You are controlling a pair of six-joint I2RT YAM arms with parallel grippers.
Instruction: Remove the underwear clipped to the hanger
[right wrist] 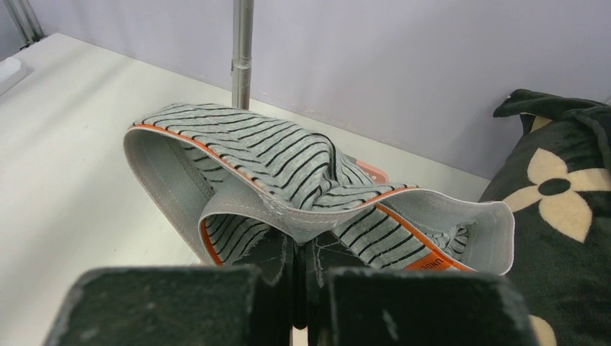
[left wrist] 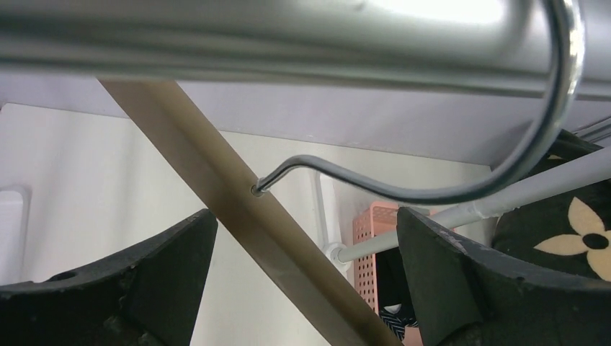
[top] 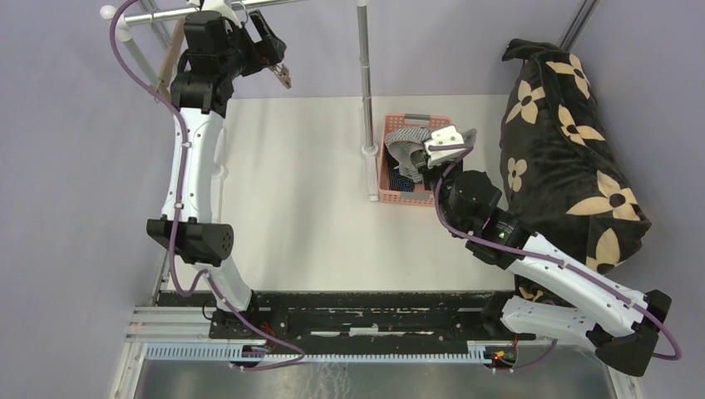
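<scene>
My right gripper [right wrist: 302, 254] is shut on the waistband of the grey-and-white striped underwear [right wrist: 288, 155], which has orange trim. It hangs bunched over the pink basket [top: 388, 193], with the right gripper [top: 430, 160] above the basket's right side and the grey underwear [top: 407, 135] showing. Navy striped underwear [left wrist: 393, 314] and a black piece [left wrist: 393, 277] lie inside the basket. My left gripper [left wrist: 306, 216] is open up at the rail, its jaws either side of the wooden hanger [left wrist: 238, 216] without touching it. The hanger's metal hook [left wrist: 533, 137] sits over the rail [left wrist: 288, 43].
A chrome rail [top: 216, 10] crosses the top left, with the left gripper [top: 266, 51] just below it and the hanger [top: 170, 54] beside it. An upright pole [top: 364, 75] stands left of the basket. A black cushion with tan flowers [top: 574, 141] fills the right side.
</scene>
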